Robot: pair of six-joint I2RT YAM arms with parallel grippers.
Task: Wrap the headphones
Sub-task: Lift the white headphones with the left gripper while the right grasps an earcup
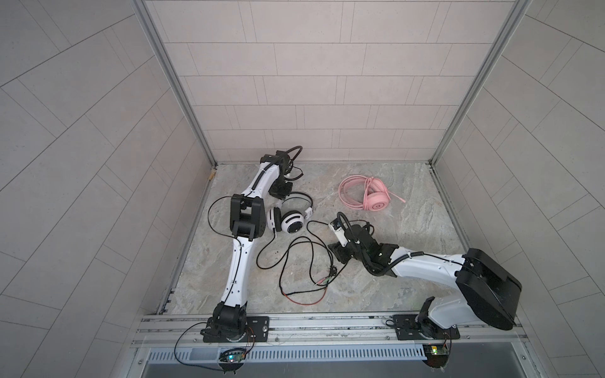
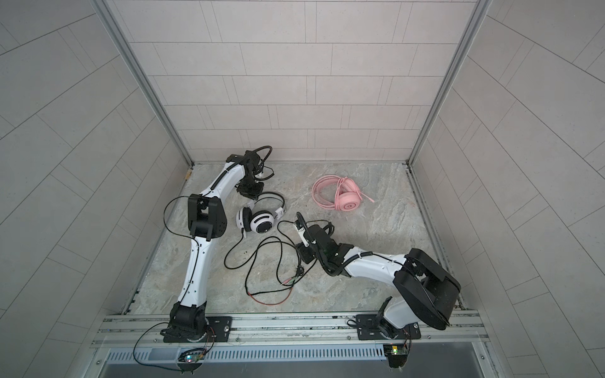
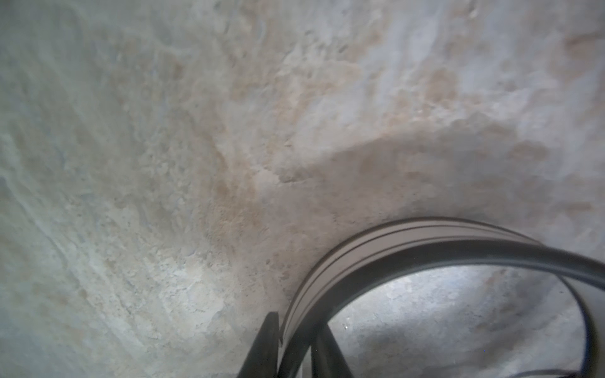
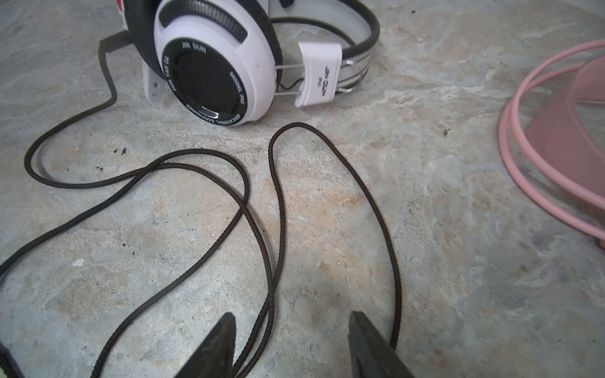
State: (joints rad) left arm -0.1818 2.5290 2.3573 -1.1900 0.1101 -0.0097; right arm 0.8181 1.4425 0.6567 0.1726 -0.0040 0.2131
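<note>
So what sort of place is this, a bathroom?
Likely a robot test booth, not a room: two arms bolted to a metal rail, tile-patterned panels in an aluminium frame, headsets on a stone-look tabletop.

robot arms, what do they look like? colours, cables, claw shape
The left arm and right arm have white shells with black joints and black base plates. The right arm carries a coiled black cable. The right claw has dark wedge-shaped fingers.

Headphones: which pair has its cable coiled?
The pink over-ear headset: its pink cable lies coiled, while the white-and-black headset's thin black cable sprawls loose.
</note>
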